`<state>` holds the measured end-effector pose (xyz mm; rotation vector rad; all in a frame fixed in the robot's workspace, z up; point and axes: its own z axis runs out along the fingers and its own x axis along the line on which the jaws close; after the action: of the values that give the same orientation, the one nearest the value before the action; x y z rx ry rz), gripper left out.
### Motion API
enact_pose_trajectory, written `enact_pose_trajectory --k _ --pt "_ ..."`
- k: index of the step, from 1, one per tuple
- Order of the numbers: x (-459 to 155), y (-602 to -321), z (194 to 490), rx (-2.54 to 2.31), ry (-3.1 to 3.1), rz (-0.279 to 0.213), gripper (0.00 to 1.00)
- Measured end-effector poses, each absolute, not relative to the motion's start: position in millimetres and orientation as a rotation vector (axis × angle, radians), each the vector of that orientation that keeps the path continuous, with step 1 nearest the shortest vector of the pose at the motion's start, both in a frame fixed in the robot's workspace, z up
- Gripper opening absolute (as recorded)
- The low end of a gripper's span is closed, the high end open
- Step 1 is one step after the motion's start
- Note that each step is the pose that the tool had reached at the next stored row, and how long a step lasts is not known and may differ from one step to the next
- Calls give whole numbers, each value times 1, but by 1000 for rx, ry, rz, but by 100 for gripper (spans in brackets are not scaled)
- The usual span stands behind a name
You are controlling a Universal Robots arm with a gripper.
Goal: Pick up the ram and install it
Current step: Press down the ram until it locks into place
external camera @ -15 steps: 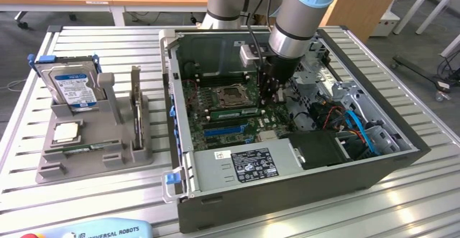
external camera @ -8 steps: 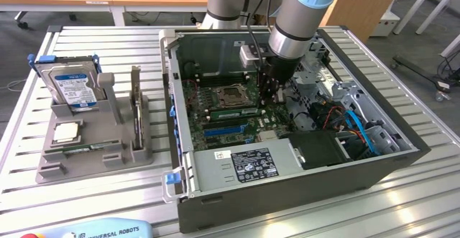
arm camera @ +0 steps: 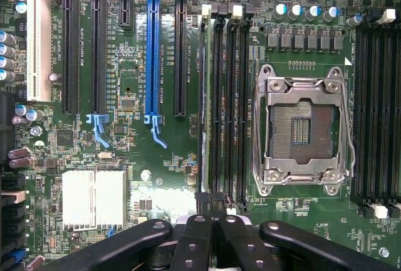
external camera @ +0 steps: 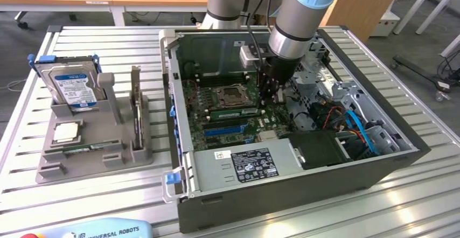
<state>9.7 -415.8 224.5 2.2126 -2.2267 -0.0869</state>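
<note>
A robot arm reaches down into an open desktop computer case point(external camera: 215, 195) lying on a slatted metal table point(external camera: 402, 205). Its gripper point(arm camera: 213, 211) hovers low over the green motherboard point(arm camera: 131, 158), fingers point(arm camera: 202, 205) pressed together, directly above the bank of memory slots point(arm camera: 222, 101) beside the empty processor socket point(arm camera: 304, 130).

The ram point(arm camera: 205, 105) appears to stand edge-up in the slot nearest the long expansion slots, a thin green line running the slot's length. The shut fingertips sit over one end of it. Judging by this, pickup and placement are done; what likely remains is pressing the stick fully home. Whether the slot latches have clicked shut cannot be told.

The exterior view shows what the wrist view does not: a grey parts holder point(external camera: 93, 141) on the exterior view's left of the case, carrying a hard drive point(external camera: 72, 87), a square silver processor chip point(external camera: 66, 132) and an upright dark card point(external camera: 136, 109). There the arm leaves the memory slots mostly in view.

The wrist view looks straight down and gives the detail: the blue expansion slot point(arm camera: 153, 58), a white slot point(arm camera: 39, 45), a silver heatsink point(arm camera: 94, 199) and the closed fingertips over the stick
</note>
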Motion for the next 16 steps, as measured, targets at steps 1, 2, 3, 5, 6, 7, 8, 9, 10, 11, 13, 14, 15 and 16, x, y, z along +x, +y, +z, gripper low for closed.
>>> enact_pose_trajectory --k 1,2,3,5,6,7,8,9,10,11,13,14,15,16 --pt "10 -416 224 2213 -2227 -87 10" --pt "10 -416 224 2213 -2227 -87 10" --pt "10 -416 224 2213 -2227 -87 10" --pt "10 -416 224 2213 -2227 -87 10" --pt "10 -416 224 2213 -2227 -87 10" --pt "10 -416 224 2213 -2227 -87 10" --pt "10 -416 224 2213 -2227 -87 10" --pt "10 -416 224 2213 -2227 -87 10" --pt "10 -416 224 2213 -2227 -87 10" --pt "10 -416 224 2213 -2227 -87 10" --pt "10 -416 224 2213 -2227 -87 10" --pt "10 -416 224 2213 -2227 -87 10" --pt "10 -416 224 2213 -2227 -87 10" --pt "10 -416 223 2213 -2227 -87 10"
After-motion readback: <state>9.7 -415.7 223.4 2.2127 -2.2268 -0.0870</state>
